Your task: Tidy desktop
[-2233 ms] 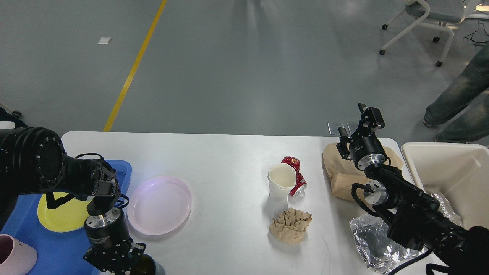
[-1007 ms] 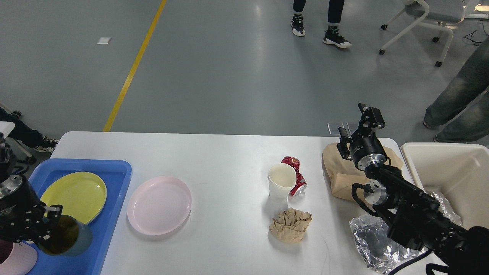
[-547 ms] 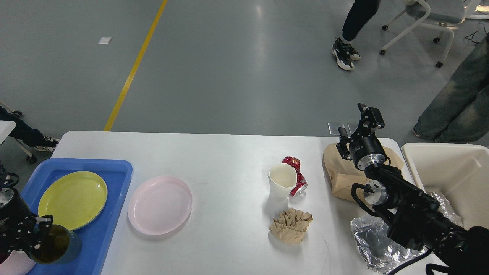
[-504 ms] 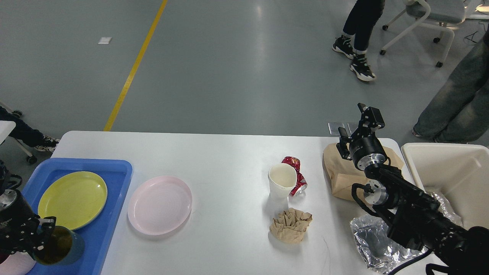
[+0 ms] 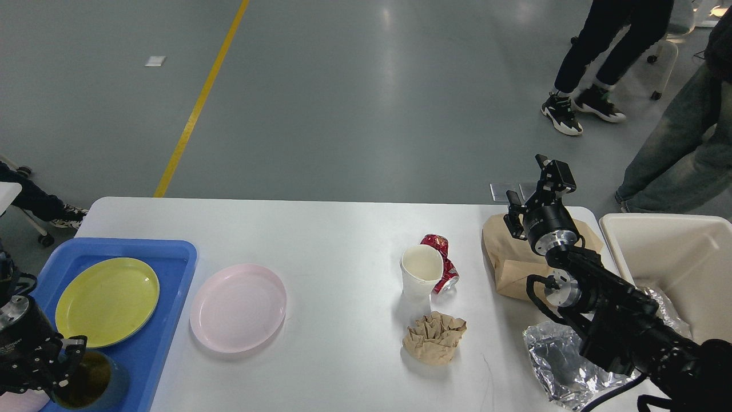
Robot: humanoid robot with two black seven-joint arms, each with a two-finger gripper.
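Note:
The white desktop [image 5: 331, 234] carries a pink plate [image 5: 238, 306], a white paper cup [image 5: 421, 273], a crushed red can [image 5: 443, 263], a crumpled brown paper wad [image 5: 434, 337], a brown paper bag [image 5: 509, 266] and crinkled foil [image 5: 557, 357]. At the lower left my left gripper [image 5: 60, 360] is shut on the rim of a dark olive cup [image 5: 86, 386], which stands upright in the blue tray [image 5: 166, 286]. My right gripper [image 5: 534, 186] hangs open above the bag's far edge, holding nothing.
A yellow plate [image 5: 107, 301] lies in the tray. A cream bin [image 5: 669, 257] stands off the right end of the desktop with foil in it. People walk on the floor at the back right, beyond the table.
My left gripper carried the dark cup from the desktop's front edge leftward over the tray and lowered it upright into the near corner. The right arm stayed still. People moved in the background.

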